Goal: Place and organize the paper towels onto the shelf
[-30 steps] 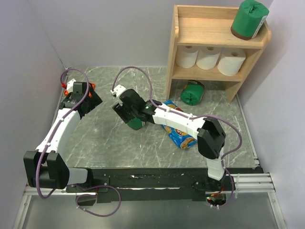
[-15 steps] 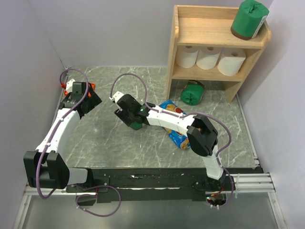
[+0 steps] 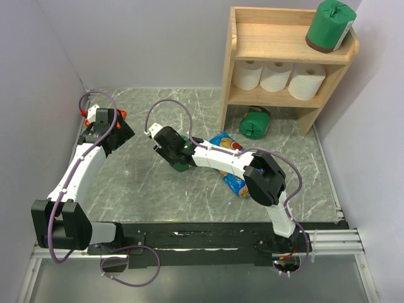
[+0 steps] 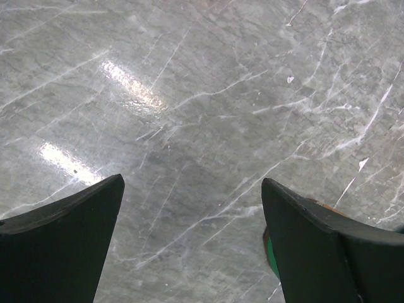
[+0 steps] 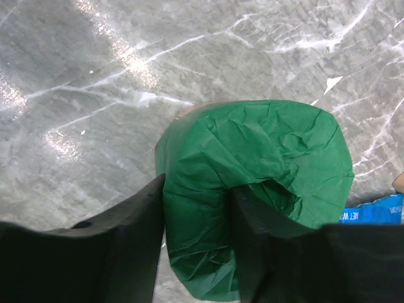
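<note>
From above, my right hand [image 3: 178, 159] reaches out to the middle of the grey marbled table [image 3: 145, 189]. It is down on a green-wrapped paper towel roll [image 3: 184, 166] that sits just left of the blue chip bag [image 3: 232, 177]. My left hand [image 3: 117, 134] hangs over the table's far left part, well apart from that roll. At the far right stands the light wooden two-tier shelf [image 3: 271, 39]. Three plain white rolls [image 3: 276, 76] stand side by side on its lower tier. A second green roll [image 3: 329, 25] sits tilted at the right end of its top, and a third green roll [image 3: 255, 122] lies on the table beneath it.

In the left wrist view my fingers are spread wide over bare table, holding nothing.

In the right wrist view my fingers straddle the roll's thick left wall, with one outside it and one in the core hole. A corner of the chip bag shows at the right.
</note>
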